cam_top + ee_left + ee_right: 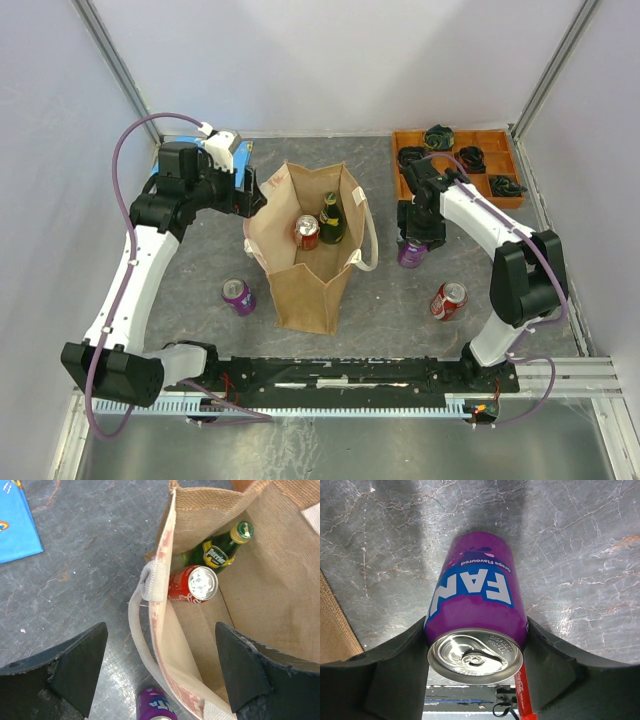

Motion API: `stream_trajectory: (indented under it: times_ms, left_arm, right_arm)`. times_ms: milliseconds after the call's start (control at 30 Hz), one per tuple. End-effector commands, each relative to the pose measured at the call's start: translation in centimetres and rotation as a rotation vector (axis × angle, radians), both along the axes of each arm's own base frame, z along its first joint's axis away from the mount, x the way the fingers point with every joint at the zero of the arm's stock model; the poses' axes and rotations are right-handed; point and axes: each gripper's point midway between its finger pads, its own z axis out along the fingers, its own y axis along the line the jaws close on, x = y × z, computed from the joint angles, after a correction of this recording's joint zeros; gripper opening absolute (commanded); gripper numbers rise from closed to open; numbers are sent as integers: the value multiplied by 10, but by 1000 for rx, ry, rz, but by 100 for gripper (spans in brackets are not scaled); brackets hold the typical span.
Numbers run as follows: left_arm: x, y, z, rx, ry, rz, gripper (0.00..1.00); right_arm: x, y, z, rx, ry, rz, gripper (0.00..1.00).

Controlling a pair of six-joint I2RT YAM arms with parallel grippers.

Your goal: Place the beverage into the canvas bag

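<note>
The tan canvas bag (pixel 305 285) stands open at the table's middle, with cream handles. Inside are a red can (pixel 307 232) and a green bottle (pixel 331 220); both also show in the left wrist view, the can (pixel 194 584) and the bottle (pixel 222 550). My left gripper (pixel 250 195) is open, its jaws either side of the bag's left rim (pixel 162 610). My right gripper (pixel 413 243) is shut on a purple Fanta can (pixel 477 615), right of the bag. I cannot tell whether this can touches the table.
A second purple can (pixel 238 296) stands left of the bag's front. A red can (pixel 448 300) lies at the front right. An orange tray (pixel 505 140) with black items sits at the back right. A blue packet (pixel 15 525) lies at the back left.
</note>
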Motion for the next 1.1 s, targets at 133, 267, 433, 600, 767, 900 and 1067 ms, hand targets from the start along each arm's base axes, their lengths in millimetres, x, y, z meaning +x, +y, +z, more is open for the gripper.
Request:
stream_trajectory:
  times_ms: [133, 267, 433, 600, 767, 900, 1067]
  left_arm:
    - [-41, -27, 53, 39, -216, -373, 88]
    - [-75, -47, 58, 38, -170, -621, 88]
    - [-118, -66, 32, 149, -45, -870, 88]
    - [-126, -74, -25, 316, -1, -926, 87]
    - [-141, -86, -36, 306, 13, -986, 87]
    - [-175, -85, -31, 249, 75, -1096, 88]
    - [-204, -80, -28, 206, 151, -1170, 84]
  right_arm:
    - [17, -6, 43, -15, -126, -11, 0]
    - [30, -9, 104, -14, -249, -13, 0]
    - [43, -5, 184, 27, -389, 2, 0]
    - [45, 18, 244, 144, -482, 48, 0]
    - [32, 60, 277, 246, -545, 148, 0]
    - [17, 96, 290, 316, -566, 222, 0]
    - [2, 130, 296, 374, -579, 302, 0]
